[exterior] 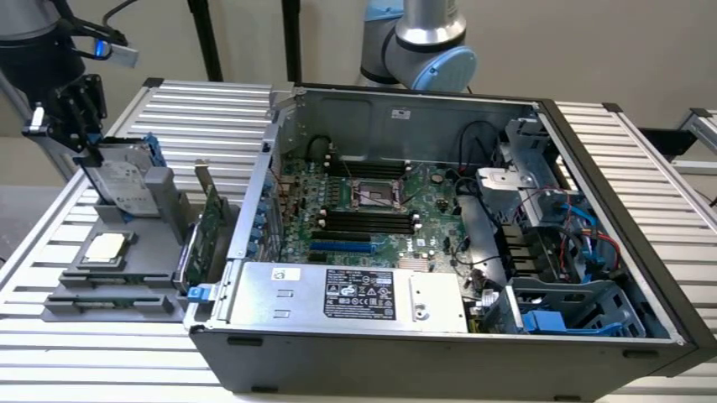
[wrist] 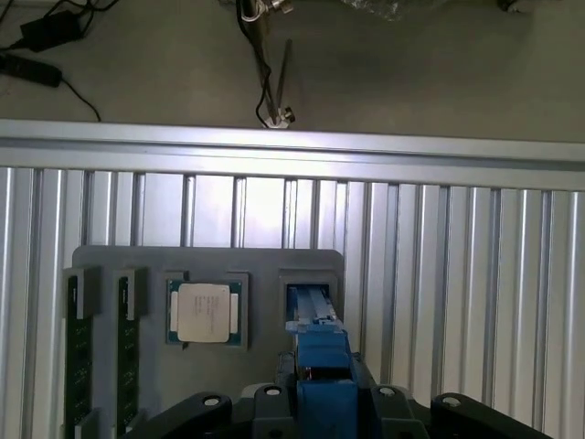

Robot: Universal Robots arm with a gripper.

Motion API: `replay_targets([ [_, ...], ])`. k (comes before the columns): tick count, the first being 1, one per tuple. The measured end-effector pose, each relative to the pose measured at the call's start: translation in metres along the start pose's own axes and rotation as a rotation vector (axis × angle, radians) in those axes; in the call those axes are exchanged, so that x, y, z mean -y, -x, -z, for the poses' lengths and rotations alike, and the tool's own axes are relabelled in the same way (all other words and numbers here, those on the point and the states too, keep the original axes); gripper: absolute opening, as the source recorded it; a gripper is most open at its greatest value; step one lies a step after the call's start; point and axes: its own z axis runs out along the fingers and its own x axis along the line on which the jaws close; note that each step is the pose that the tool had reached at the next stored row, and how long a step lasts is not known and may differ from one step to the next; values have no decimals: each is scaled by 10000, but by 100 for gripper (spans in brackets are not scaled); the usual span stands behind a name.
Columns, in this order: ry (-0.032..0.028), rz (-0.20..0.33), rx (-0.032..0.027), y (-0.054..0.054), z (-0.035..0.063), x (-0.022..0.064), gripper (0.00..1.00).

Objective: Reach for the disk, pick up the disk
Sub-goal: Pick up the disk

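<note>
Sits with the gripper [wrist: 325,407] astride the upright disk [wrist: 324,355] in its grey tray [wrist: 260,270] slot; the disk is clamped.

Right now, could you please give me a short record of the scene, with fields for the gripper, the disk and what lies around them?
gripper: clamped on the disk's upper edge, at the exterior view's left
disk: upright in a slot of the grey holder, blue frame along its edge
disk lifted: no, seated in its slot
grey holder: on the slatted table, beside the open computer case
CPU chip: flat in the pocket next to the disk's slot
memory sticks: two, in the holder's front slots
</note>
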Motion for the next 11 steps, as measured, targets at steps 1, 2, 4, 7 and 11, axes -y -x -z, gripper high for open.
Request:
replay_targets([
  [1, 0, 0, 0, 0, 0, 0, 33],
  [2, 0, 0, 0, 0, 0, 0, 33],
  [4, 0, 0, 0, 0, 0, 0, 33],
  [7, -2, 0, 1, 0, 16, -1, 33],
  [11, -1, 1, 0, 0, 130, 0, 33],
])
